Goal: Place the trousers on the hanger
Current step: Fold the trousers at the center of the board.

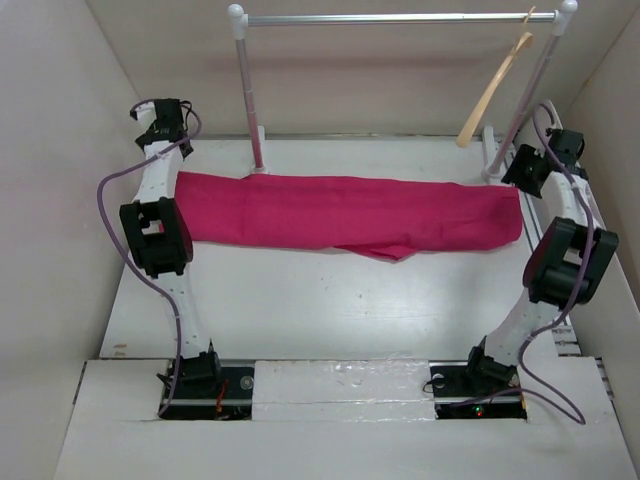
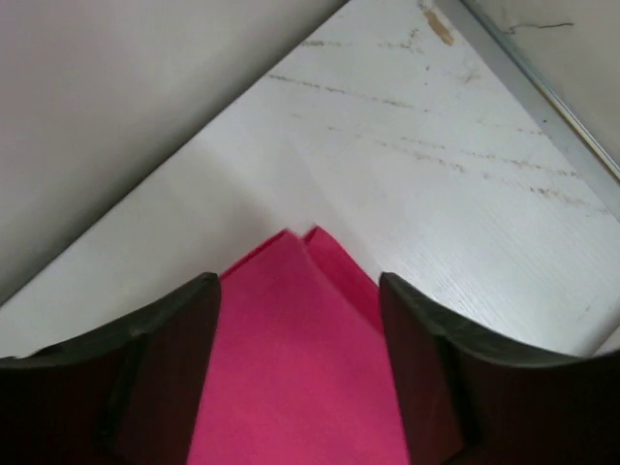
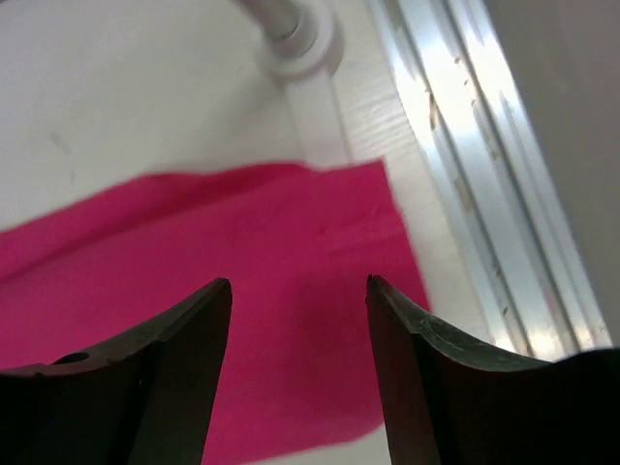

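The magenta trousers (image 1: 340, 210) lie flat, folded lengthwise, across the far part of the table. The tan wooden hanger (image 1: 495, 90) hangs by its hook at the right end of the rail. My left gripper (image 1: 165, 135) hovers over the trousers' left end. In the left wrist view it (image 2: 298, 281) is open, with the pink corner (image 2: 291, 368) beneath the spread fingers. My right gripper (image 1: 540, 165) hovers over the right end. In the right wrist view it (image 3: 298, 283) is open above the fabric (image 3: 194, 242). No waistband or button shows.
The white-and-silver rail frame (image 1: 400, 18) stands at the back on posts (image 1: 248, 90); its right foot (image 3: 300, 39) is just beyond the trousers' end. An aluminium track (image 3: 484, 194) runs along the right edge. White walls enclose the table on three sides.
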Robot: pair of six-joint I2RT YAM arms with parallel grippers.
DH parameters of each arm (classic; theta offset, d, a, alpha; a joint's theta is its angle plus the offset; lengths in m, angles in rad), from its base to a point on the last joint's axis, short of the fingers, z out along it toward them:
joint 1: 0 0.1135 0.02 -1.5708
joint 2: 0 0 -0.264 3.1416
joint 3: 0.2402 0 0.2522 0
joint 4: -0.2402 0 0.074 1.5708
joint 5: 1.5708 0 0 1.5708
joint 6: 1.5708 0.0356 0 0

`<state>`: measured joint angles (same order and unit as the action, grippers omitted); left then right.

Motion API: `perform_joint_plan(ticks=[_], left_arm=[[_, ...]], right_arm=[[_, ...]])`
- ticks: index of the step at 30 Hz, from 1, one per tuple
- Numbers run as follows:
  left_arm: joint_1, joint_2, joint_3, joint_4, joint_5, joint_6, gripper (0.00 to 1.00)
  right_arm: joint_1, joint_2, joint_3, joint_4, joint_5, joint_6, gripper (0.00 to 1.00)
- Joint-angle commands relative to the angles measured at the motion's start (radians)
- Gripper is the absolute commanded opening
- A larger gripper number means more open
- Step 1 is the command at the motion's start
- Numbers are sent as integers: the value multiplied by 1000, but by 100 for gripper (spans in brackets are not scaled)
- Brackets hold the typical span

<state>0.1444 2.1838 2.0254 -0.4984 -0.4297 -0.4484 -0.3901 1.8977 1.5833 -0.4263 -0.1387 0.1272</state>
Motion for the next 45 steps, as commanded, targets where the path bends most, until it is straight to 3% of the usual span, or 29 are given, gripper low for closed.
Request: perform_joint_plan(ticks=[1,3,4,6,7,8,9,10,12,14,15,16,17,20,22,29,33,39,42,44,45], left_arm=[[10,-31,-6,34,17,28,67],[33,-53,-37,12,23,13,80],[34,-88,-74,6,3,7,80],[56,-146,-144,33,-7,5,84],[66,-216,-228,43,3,-4,84],[66,-254,-272,49,11,-15,82],[75,-290,-318,67,19,-29,79],[75,-359,-424,83,51,-47,78],[75,-421,-525,104,68,-61,73],[75,-510,-692,135,170,-130,72],[75,-533,-746,170,199,-147,72],[75,-577,-872,191,260,-191,72],[75,-578,-873,192,261,-191,72],[75,-582,-970,216,316,-223,72],[75,-567,-1007,222,336,-228,73],[75,-504,-1002,233,329,-220,73],[75,-418,-947,228,328,-217,73],[75,-352,-927,236,301,-214,70],[75,-338,-927,245,295,-213,60],[75,-335,-921,248,295,-210,34],[75,-334,-910,242,284,-207,28]], right_arm=[[33,-202,-147,95,-41,0,63],[63,-316,-288,132,-96,15,63],[74,-351,-331,162,-108,18,63],[115,-444,-460,196,-143,26,52],[129,-471,-492,217,-151,26,42],[146,-494,-526,230,-162,22,9],[161,-538,-552,238,-171,19,0],[184,-558,-593,230,-176,12,0],[185,-587,-634,221,-185,-6,0],[166,-618,-684,221,-215,-18,0],[149,-620,-700,216,-237,-18,5],[96,-609,-741,198,-302,-12,29],[96,-609,-741,198,-303,-12,29],[34,-621,-814,208,-347,3,53],[10,-635,-842,208,-345,6,59],[-90,-586,-970,296,-357,48,61],[-90,-441,-962,360,-363,51,64],[-78,-368,-933,475,-317,141,65],[-55,-335,-898,478,-268,181,64],[-43,-307,-876,485,-240,212,63],[-27,-301,-869,483,-228,221,62]])
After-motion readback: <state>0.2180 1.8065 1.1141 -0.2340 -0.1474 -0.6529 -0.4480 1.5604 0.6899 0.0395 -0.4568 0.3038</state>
